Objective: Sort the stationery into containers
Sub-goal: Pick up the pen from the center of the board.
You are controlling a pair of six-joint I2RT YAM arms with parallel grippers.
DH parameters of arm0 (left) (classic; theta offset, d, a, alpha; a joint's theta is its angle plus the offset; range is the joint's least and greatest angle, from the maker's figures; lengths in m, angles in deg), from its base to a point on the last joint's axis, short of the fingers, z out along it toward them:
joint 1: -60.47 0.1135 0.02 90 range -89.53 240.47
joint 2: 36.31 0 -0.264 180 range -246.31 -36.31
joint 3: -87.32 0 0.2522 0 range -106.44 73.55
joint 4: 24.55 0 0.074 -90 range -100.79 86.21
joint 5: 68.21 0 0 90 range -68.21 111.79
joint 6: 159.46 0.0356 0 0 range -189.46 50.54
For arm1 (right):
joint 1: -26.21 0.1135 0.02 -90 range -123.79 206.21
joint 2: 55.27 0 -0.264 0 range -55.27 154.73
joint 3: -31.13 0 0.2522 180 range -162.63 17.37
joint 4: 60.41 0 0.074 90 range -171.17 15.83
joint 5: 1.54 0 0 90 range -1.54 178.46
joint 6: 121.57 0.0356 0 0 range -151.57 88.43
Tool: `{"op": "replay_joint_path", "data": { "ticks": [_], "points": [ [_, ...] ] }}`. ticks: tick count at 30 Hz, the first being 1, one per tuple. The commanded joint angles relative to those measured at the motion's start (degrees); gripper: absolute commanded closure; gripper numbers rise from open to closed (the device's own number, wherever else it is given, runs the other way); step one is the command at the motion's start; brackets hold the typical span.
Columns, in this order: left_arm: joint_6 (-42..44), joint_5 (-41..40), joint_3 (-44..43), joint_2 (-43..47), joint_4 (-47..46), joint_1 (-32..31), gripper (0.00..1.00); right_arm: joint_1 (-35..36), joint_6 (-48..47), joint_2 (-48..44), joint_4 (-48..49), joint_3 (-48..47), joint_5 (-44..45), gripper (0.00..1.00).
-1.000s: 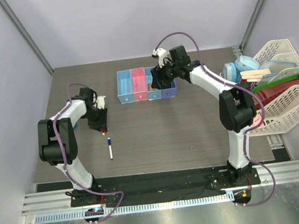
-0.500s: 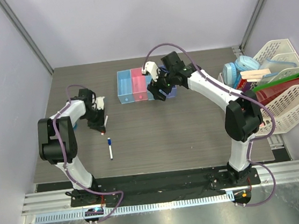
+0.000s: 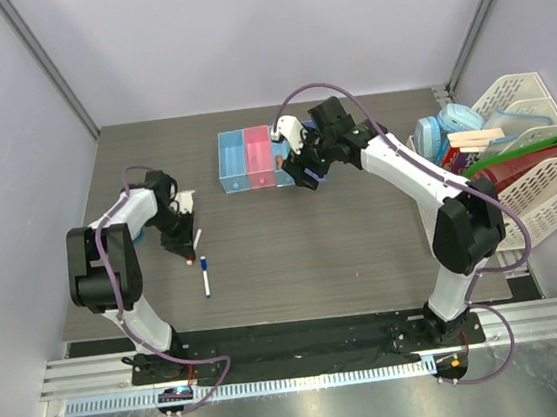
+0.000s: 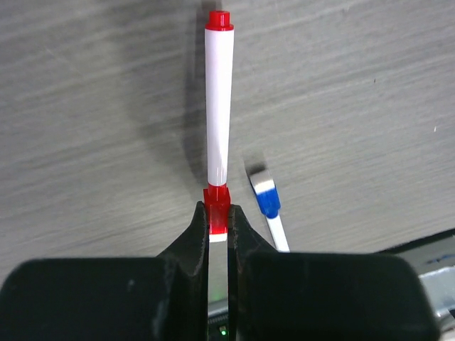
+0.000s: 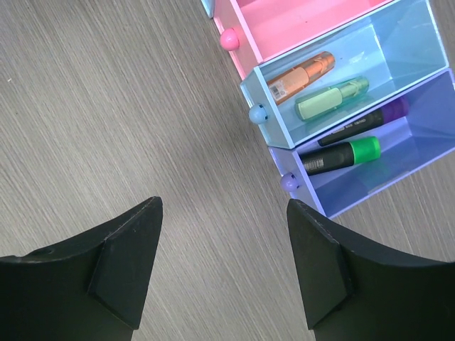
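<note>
My left gripper (image 3: 182,250) is shut on the red cap of a white marker (image 4: 219,106), which points away from the jaws over the table. A blue-capped marker (image 4: 270,207) lies just to its right on the table (image 3: 206,275). The containers (image 3: 251,158) are a joined row of bins at the back centre. The light blue bin (image 5: 398,42) holds an orange piece (image 5: 304,73) and a green piece (image 5: 331,99). The purple bin (image 5: 419,135) holds a green-capped highlighter (image 5: 340,157) and a dark marker (image 5: 364,122). My right gripper (image 5: 224,204) is open and empty over bare table in front of the bins (image 3: 301,178).
White mesh racks (image 3: 545,203) with folders and books stand at the right edge, with blue round items (image 3: 431,134) beside them. A small blue thing (image 3: 140,236) peeks out by the left arm. Grey walls enclose the table at the back and on both sides.
The left gripper closed on the red-capped marker and shifted slightly toward the near edge. The right gripper drew back from over the purple bin to the table in front of the row.
</note>
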Motion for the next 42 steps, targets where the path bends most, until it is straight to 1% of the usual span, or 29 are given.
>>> {"op": "replay_joint_path", "data": {
  "ticks": [1, 9, 16, 18, 25, 29, 31, 33, 36, 39, 42],
  "points": [
    [0.08, 1.97, -1.58, -0.07, 5.35, -0.11, 1.0, 0.8, -0.14, -4.88, 0.63, 1.27, 1.65, 0.24],
    [-0.35, -0.31, -2.98, -5.16, 7.2, -3.71, 1.0, 1.6, 0.56, -7.34, 0.55, 1.8, 2.97, 0.23],
    [-1.59, 0.65, -7.2, -10.18, 7.46, -9.68, 1.0, 2.04, 1.26, -8.22, 0.46, 3.03, 4.03, 0.23],
    [-2.2, 1.62, -8.6, -10.88, 7.2, -10.74, 1.0, 2.12, 1.18, -8.57, 0.63, 3.47, 4.29, 0.23],
    [-2.2, 7.15, -14.49, -14.92, 8.08, -18.02, 1.0, 2.21, 1.18, -8.49, 0.72, 4.61, 5.34, 0.23],
    [-1.68, 10.49, -15.29, -15.89, 8.52, -20.41, 1.0, 2.21, 1.18, -9.01, 0.81, 4.96, 5.52, 0.23],
    [-1.67, 10.94, -15.46, -15.72, 8.08, -20.67, 1.0, 2.12, 0.91, -9.36, 0.72, 5.31, 5.87, 0.23],
    [-1.85, 9.28, -15.64, -13.8, 7.03, -20.59, 1.0, 2.3, 0.04, -9.45, 0.64, 5.58, 5.61, 0.23],
    [-2.55, 8.22, -17.66, -9.05, 4.22, -19.97, 1.0, 2.74, -2.68, -9.37, -0.94, 5.41, 4.74, 0.23],
    [-3.26, 6.2, -21.69, -5.8, 3.07, -19.01, 1.0, 4.14, -6.54, -8.4, -3.83, 5.14, 4.12, 0.23],
    [-4.4, 4.88, -26.35, -4.65, 1.76, -17.43, 1.0, 6.16, -9.44, -7.08, -5.95, 5.66, 3.15, 0.23]
  ]
}}
